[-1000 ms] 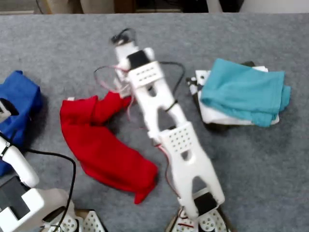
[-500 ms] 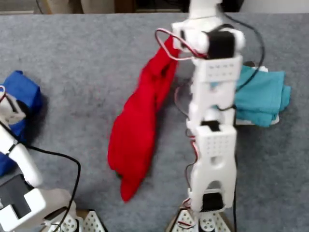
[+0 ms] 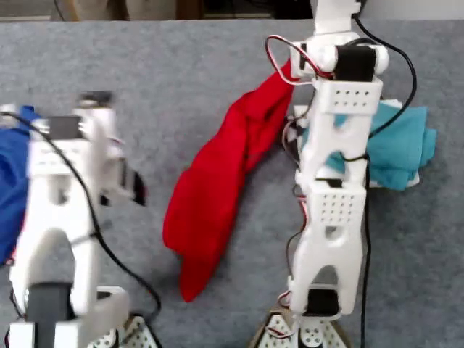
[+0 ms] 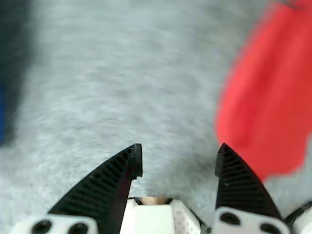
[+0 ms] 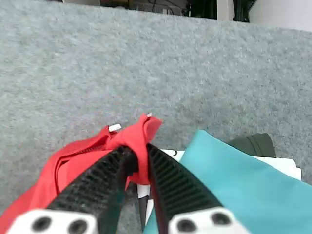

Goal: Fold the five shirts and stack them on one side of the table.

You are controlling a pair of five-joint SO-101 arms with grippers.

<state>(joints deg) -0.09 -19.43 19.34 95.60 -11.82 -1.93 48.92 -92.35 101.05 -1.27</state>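
Observation:
A red shirt (image 3: 217, 192) lies in a long strip across the table's middle, with one end held up. My right gripper (image 5: 138, 165) is shut on that end of the red shirt (image 5: 129, 141), up at the far side by the stack. A teal shirt (image 3: 391, 141) tops the folded stack at the right, over a white one (image 3: 299, 116). The teal shirt (image 5: 229, 190) lies just below my right gripper. A blue shirt (image 3: 11, 181) lies at the left edge, partly behind my left arm. My left gripper (image 4: 178, 158) is open over bare grey cloth, with the red shirt (image 4: 268, 97) off to one side.
The grey table cover (image 3: 145, 65) is bare at the back left and in front of the stack. My left arm (image 3: 61, 217) stands raised at the left. Dark room clutter sits beyond the far table edge (image 5: 146, 7).
My right gripper lifted one end of the red shirt off the table and pulled it back and right, toward the stack. My left arm swung from the front left corner in over the table.

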